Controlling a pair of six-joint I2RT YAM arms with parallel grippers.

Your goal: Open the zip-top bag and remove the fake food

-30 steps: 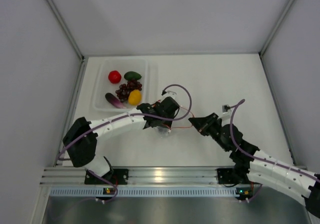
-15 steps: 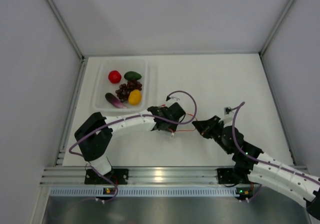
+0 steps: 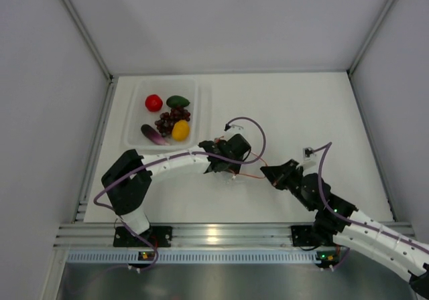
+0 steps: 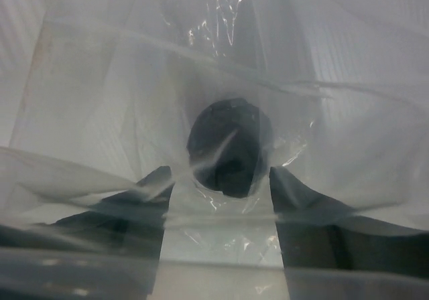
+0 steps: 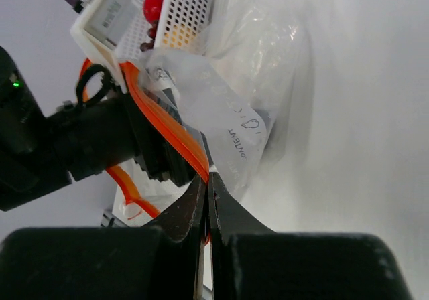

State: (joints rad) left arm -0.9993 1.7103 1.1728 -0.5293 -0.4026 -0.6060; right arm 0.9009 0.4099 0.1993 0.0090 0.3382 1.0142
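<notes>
The zip-top bag (image 3: pixel 233 173) lies mid-table under my left gripper (image 3: pixel 226 161). In the left wrist view my left gripper (image 4: pixel 221 176) is open inside the clear plastic, with film over both fingers. A dark round shape (image 4: pixel 230 146) sits between the fingertips; I cannot tell what it is. My right gripper (image 3: pixel 267 172) is shut on the bag's orange zipper strip (image 5: pixel 167 129), pinched at the jaw tips (image 5: pixel 207 179). The white label (image 5: pixel 234 136) faces the right wrist camera. The fake food lies in the tray: tomato (image 3: pixel 153 102), green oval (image 3: pixel 177 102), grapes (image 3: pixel 172 118), lemon (image 3: pixel 180 130), eggplant (image 3: pixel 154 135).
The rigid white tray (image 3: pixel 134 86) stands at the back left, beside the left wall. White walls close in the table on the left, back and right. The arms' bases and a metal rail (image 3: pixel 214 234) run along the near edge.
My left gripper has moved right and slightly nearer with the bag. My right gripper has drawn back toward the near right, still holding the orange strip.
</notes>
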